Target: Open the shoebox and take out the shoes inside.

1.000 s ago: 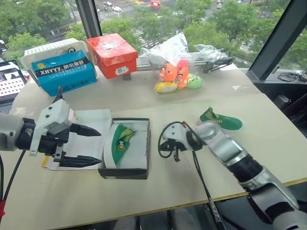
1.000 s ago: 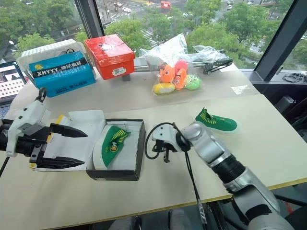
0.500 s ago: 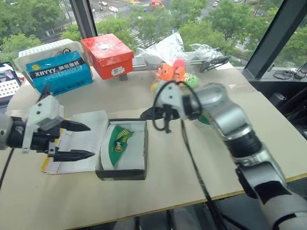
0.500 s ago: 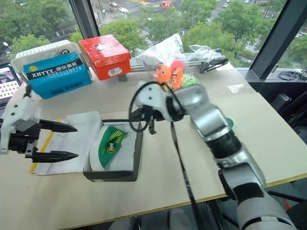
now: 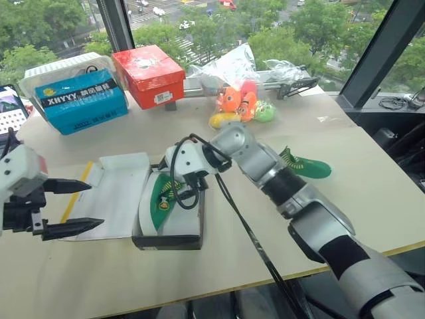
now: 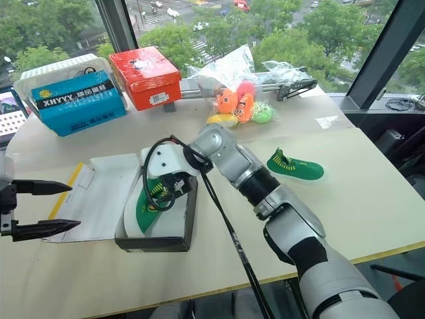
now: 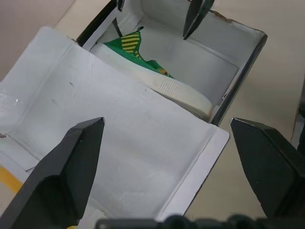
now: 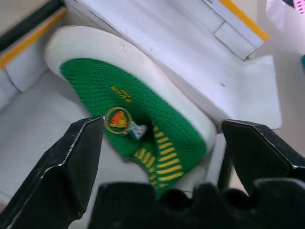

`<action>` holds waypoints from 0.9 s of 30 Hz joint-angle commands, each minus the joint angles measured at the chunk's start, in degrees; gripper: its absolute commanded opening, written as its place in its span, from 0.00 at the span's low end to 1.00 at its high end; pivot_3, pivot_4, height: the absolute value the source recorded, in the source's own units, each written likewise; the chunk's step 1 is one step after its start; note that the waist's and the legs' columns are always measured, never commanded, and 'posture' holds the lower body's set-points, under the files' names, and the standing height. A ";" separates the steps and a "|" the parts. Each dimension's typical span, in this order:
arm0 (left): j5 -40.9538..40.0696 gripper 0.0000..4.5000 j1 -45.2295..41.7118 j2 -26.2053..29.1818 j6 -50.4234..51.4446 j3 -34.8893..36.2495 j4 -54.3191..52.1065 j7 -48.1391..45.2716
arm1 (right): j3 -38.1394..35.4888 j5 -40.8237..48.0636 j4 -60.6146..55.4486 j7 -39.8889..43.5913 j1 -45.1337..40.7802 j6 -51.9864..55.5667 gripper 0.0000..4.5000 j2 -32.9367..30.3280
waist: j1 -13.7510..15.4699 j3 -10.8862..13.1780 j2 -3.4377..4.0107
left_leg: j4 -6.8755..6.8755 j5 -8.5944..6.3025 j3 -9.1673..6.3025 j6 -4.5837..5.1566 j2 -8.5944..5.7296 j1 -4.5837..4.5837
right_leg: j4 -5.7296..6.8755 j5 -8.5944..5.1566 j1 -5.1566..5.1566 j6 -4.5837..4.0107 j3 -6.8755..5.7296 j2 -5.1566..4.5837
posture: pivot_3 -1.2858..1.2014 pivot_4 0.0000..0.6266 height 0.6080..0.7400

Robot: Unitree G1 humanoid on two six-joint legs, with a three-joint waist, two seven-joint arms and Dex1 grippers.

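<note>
The shoebox [image 5: 169, 238] lies open at the table's middle, its black base white inside and its lid [image 5: 116, 196] folded flat to the left. One of the green shoes [image 5: 161, 199] leans on its side against the box's left wall. The other green shoe [image 5: 307, 165] rests on the table to the right. My right gripper [image 5: 186, 193] hangs open over the box, its fingers [image 8: 78, 157] either side of the boxed shoe [image 8: 138, 119]. My left gripper [image 5: 97, 205] stands open and empty at the lid's left edge, pointing toward the box [image 7: 233, 71].
At the back stand a blue box lettered XHYYY [image 5: 81, 100], a red box [image 5: 149, 74] and plush toys in clear plastic [image 5: 242, 100]. A laptop [image 5: 10, 106] sits at the far left. The table's front edge runs close below the shoebox.
My right gripper swung left from the table beside the box to above the shoe inside it, and opened from shut. My left gripper drew back to the left, off the lid.
</note>
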 commanded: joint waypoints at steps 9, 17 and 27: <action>-1.53 1.00 3.22 -2.20 3.44 6.59 -5.67 1.33 | -4.84 -4.97 29.98 -6.39 -7.85 -8.94 0.99 4.54 | -0.14 0.00 0.00 | -0.03 -0.01 0.06 -0.09 0.02 0.00 | 0.12 0.05 -0.17 -0.09 0.01 0.01 | 0.52 0.24 1.00; -2.28 1.00 2.21 -1.27 2.74 4.98 -4.78 2.32 | -5.58 -7.99 34.35 -8.75 -6.91 -10.64 0.99 7.63 | -0.30 -0.01 0.00 | -0.05 -0.04 0.07 -0.16 0.02 0.09 | 0.17 0.08 -0.15 -0.15 0.01 0.03 | 0.52 0.24 1.00; -2.61 1.00 1.13 -0.86 2.25 3.46 -4.39 2.70 | -5.48 -10.59 34.50 -10.58 -6.42 -10.91 0.99 9.53 | -0.46 -0.01 0.00 | -0.06 -0.04 0.07 -0.20 0.04 0.15 | 0.22 0.09 -0.14 -0.17 0.01 0.05 | 0.52 0.24 1.00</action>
